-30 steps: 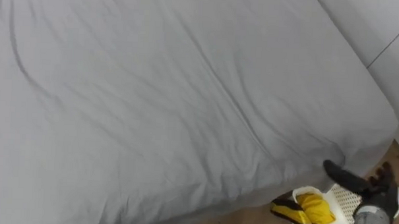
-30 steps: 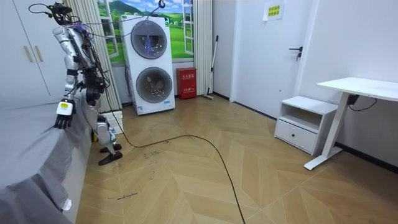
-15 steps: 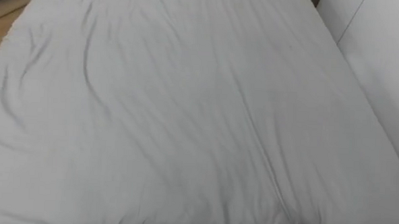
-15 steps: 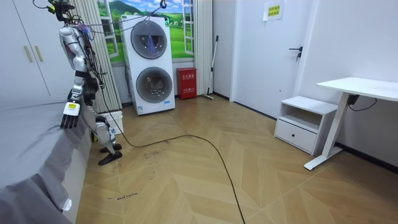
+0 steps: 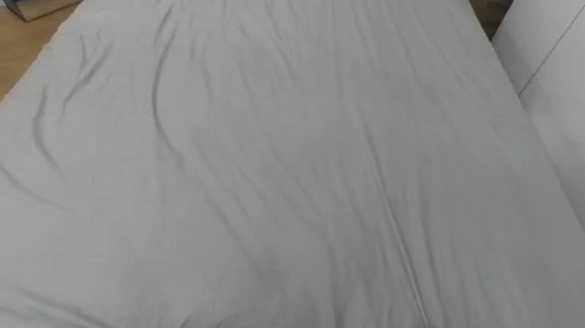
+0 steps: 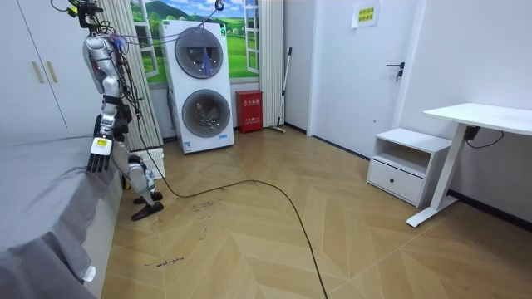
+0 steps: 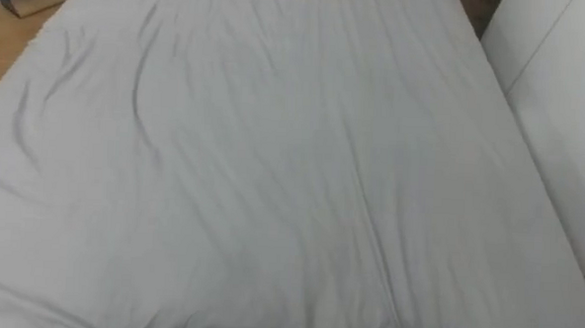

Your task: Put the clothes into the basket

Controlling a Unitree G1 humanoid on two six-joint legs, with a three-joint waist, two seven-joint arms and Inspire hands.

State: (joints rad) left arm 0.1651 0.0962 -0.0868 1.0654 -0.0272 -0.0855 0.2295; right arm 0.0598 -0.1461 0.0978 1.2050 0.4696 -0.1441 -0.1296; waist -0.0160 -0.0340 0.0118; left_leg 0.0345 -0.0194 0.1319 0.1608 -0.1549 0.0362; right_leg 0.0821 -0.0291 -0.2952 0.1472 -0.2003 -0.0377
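Note:
A wide bed under a wrinkled grey sheet (image 5: 272, 183) spreads across both eye views, with no clothes lying on it. In the room view I stand upright at the bed's far corner, by the curtain. My left hand (image 6: 98, 155) hangs at the bed's edge, its fingers straight and pointing down, holding nothing. A white mesh basket (image 6: 152, 163) stands on the floor just behind my legs, toward the room view's right. What lies inside it cannot be made out from here.
White wardrobe doors (image 5: 573, 77) run along the bed's right side. Wood floor (image 5: 5, 62) shows beyond the bed's far left corner. A stacked washer and dryer (image 6: 199, 87), a low cabinet (image 6: 407, 162) and a white desk (image 6: 482, 116) stand across the room.
The eye view has swung up from the bed's corner, the basket with a yellow garment and my right hand, onto the bed. In the room view I straighten and my left hand draws closer.

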